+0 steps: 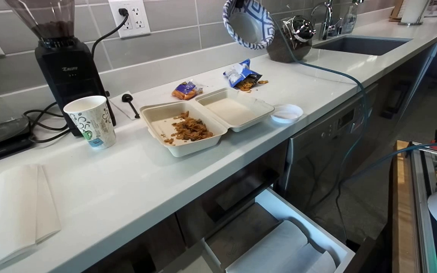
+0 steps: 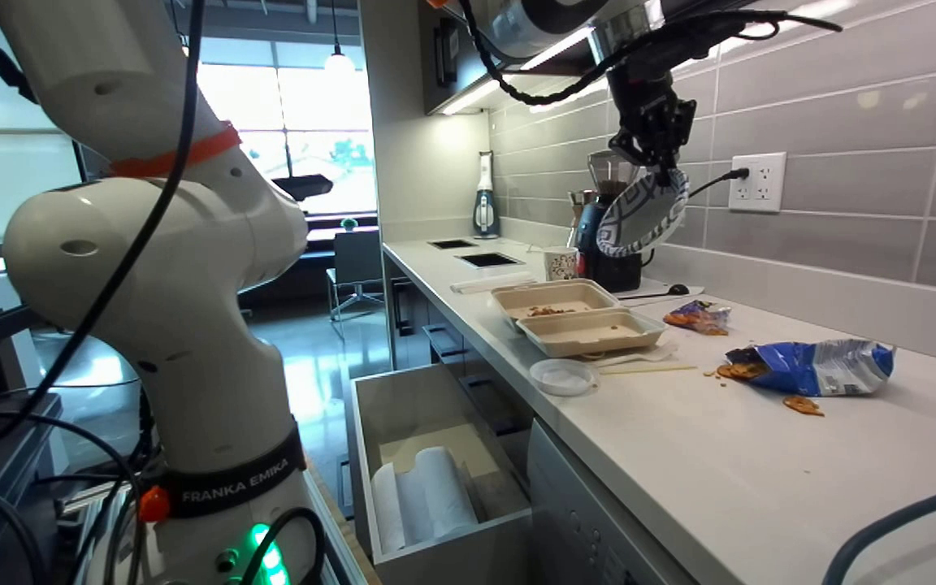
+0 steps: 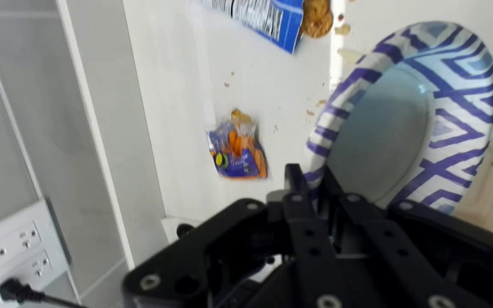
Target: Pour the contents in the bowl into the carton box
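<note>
Brown heap (image 1: 192, 130) in carton (image 1: 222, 110), both exterior views only

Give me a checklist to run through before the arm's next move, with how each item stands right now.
Tool gripping bowl by the rim: ok.
Bowl empty: ok, nothing shows inside.
Food in box: ok, heaped in one half.
Box open: ok, both halves face up.
Drawer closed: not ok, it stands open.
No spills on counter: not ok, loose chip beside blue bag.

the contents (image 1: 194, 129) lie in the open carton box (image 1: 224, 110), the bowl (image 1: 247, 27) tilted aloft.
</note>
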